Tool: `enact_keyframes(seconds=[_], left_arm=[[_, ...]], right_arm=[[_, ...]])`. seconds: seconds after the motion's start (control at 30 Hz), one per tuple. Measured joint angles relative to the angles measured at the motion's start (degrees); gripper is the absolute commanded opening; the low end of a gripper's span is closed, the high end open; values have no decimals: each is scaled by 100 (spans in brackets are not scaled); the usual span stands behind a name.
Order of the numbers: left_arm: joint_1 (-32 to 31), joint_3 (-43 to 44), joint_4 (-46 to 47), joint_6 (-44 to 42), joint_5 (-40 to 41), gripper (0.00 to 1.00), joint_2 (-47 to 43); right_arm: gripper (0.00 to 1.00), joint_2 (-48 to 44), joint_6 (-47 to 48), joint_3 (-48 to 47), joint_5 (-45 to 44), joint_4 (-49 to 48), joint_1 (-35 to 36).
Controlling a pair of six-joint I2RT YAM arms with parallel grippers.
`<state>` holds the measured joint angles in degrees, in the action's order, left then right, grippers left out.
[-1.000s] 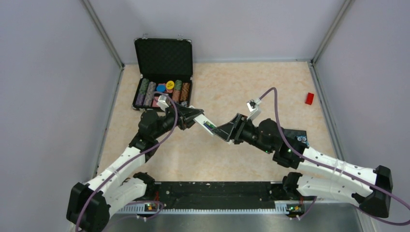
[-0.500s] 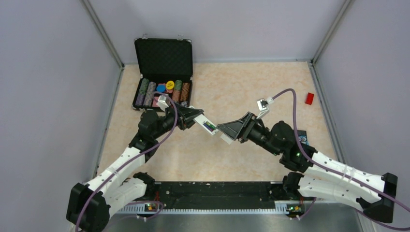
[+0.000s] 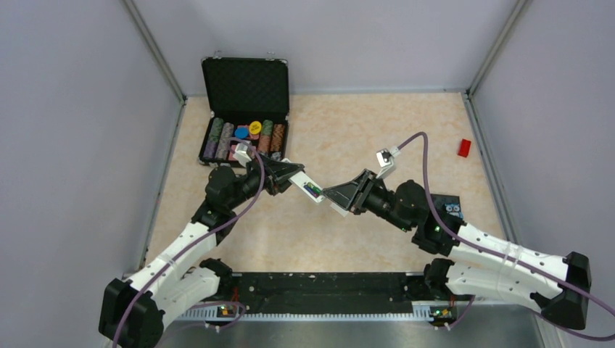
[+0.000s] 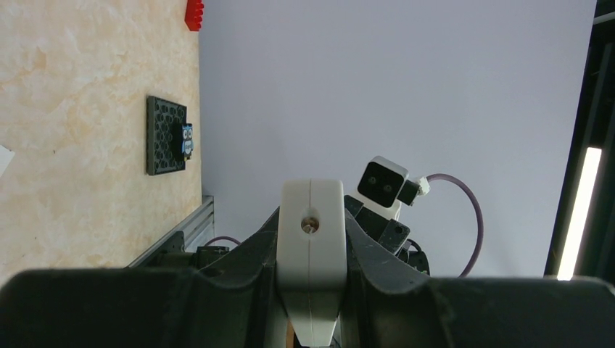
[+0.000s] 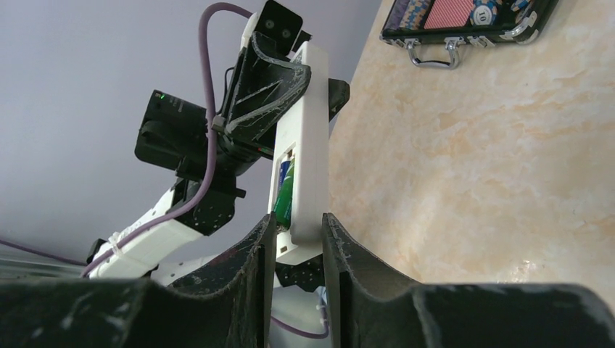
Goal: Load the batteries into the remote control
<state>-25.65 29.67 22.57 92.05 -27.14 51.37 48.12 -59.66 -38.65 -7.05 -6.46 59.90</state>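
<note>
The white remote control point(image 3: 308, 185) hangs in the air above the table's middle, held by my left gripper alone. My left gripper point(image 3: 292, 174) is shut on its far-left end, which also shows end-on in the left wrist view point(image 4: 312, 246). My right gripper point(image 3: 335, 199) is part open at the other end. In the right wrist view point(image 5: 297, 226) the fingers point(image 5: 257, 254) are part open at the remote's lower end. The open battery recess faces left, with the green battery point(image 5: 283, 196) lying in it. A dark battery point(image 3: 312, 188) beside it is barely visible.
An open black case of poker chips point(image 3: 245, 109) stands at the back left. A small red block point(image 3: 464, 147) lies at the right wall. A black studded plate with an owl figure point(image 3: 444, 205) lies under the right arm and shows in the left wrist view point(image 4: 165, 135).
My right gripper closed partway and stayed at the remote's near end. The left arm and the remote have hardly moved.
</note>
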Motion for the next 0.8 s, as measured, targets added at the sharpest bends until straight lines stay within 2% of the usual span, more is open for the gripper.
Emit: enact_keyframes(seconds=[0.8], left_arm=[[70, -59, -120, -55, 273, 0, -20]], right_arm=[[27, 468, -98, -195, 24, 125, 0]])
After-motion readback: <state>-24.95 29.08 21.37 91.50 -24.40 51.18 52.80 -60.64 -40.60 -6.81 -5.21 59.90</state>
